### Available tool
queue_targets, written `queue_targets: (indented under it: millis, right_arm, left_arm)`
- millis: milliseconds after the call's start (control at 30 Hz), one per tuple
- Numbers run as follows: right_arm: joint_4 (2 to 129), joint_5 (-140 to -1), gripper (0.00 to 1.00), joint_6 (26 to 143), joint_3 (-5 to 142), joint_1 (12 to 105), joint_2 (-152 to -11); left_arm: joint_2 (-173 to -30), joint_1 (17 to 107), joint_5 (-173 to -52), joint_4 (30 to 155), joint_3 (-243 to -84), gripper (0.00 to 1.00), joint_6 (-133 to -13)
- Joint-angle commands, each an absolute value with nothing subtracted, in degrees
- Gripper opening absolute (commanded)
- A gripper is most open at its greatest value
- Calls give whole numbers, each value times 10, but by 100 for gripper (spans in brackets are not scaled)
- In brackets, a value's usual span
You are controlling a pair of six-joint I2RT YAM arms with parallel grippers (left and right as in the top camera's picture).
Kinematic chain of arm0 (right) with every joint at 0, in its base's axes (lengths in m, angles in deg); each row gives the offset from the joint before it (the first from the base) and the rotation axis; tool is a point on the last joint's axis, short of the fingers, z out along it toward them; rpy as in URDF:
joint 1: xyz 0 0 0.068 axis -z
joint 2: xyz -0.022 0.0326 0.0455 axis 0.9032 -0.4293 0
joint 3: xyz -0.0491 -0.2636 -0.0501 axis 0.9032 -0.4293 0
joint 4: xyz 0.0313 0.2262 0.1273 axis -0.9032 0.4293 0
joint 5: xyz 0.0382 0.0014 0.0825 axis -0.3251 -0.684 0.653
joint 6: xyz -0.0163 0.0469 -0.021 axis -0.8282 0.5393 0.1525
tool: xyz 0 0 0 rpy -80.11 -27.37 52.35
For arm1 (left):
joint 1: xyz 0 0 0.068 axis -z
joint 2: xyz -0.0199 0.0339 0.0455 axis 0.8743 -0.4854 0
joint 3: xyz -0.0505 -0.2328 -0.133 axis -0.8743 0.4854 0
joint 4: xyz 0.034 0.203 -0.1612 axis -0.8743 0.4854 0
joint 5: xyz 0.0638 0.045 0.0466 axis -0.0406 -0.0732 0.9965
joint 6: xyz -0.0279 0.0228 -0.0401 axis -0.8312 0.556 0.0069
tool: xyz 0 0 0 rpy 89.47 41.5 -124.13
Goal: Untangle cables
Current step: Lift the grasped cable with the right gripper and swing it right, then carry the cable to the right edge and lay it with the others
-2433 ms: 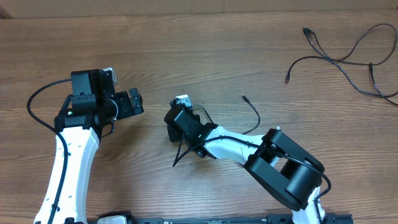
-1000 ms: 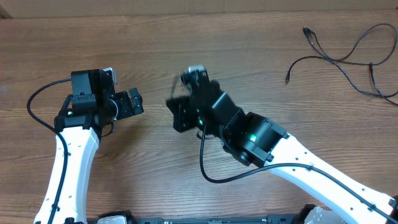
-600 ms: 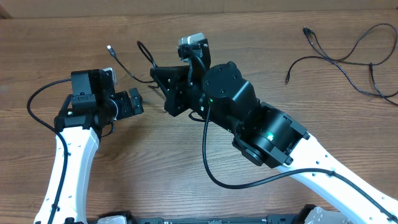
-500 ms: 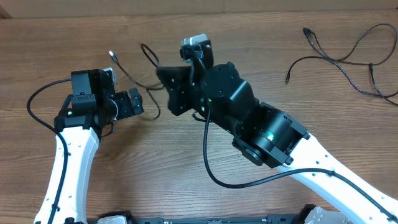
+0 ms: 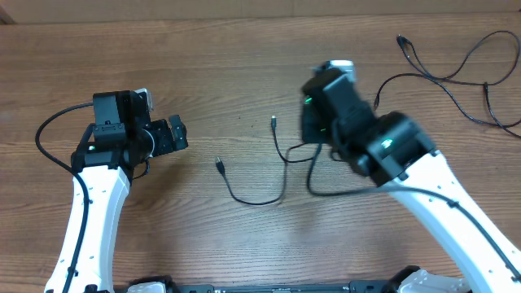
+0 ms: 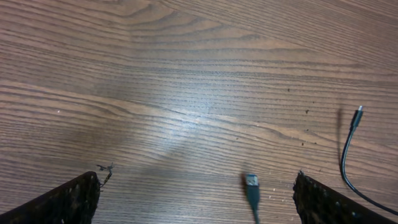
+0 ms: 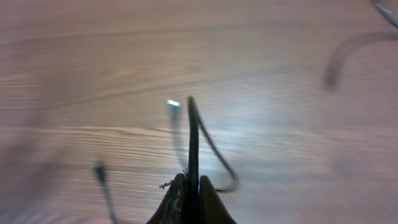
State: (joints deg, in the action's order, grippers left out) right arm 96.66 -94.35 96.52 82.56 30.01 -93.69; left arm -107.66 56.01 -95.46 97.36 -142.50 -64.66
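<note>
Carrying one cable (image 5: 254, 198) over to the other cables (image 5: 456, 69): step in hand, judged partly done. Grips the cable in the right gripper (image 7: 191, 186), fingers (image 7: 211, 208) clenched on the cord, cord rising straight from the pinch in the right wrist view. Drapes the remainder over the table (image 5: 244, 49) middle: one plug (image 5: 274, 122) just left of the gripper, second plug (image 5: 220, 165) nearer the left arm, slack loop between the two. Leaves the other cables spread at the far right edge, well apart from the held one.

Next move, as judged: carry the cord right to the other cables, then let go. Avoid crossing the loop over itself. Bring the cord to the far right group. Expect a thin, limp cord to curl on release; pull it straight before opening if slack allows.

Pose: right arm stretched over the table middle, wrist turned down, blurred in the overhead view, so probably moving. Left gripper (image 5: 175, 135) held well above the table at the left, pointing toward the cord, fingers (image 6: 78, 198) released wide with nothing between. Second plug on the wood ahead of the left gripper, near, not touching
</note>
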Motion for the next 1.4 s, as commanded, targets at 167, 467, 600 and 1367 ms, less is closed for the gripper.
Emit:
queue_targets:
  millis: [167, 467, 600, 1367]
  right_arm:
    - [1049, -957, 4, 975, 837, 467, -926]
    - [1052, -1009, 4, 973, 801, 604, -929]
    - [1032, -1032, 4, 973, 765, 660, -931]
    - [825, -1030, 4, 956, 645, 942, -973]
  left_arm:
    - [-1071, 561, -951, 972, -1427, 100, -636]
    - [-1071, 561, -951, 972, -1427, 99, -636]
    - [-1071, 561, -951, 972, -1427, 99, -636]
    - [-1071, 561, -951, 972, -1427, 100, -636]
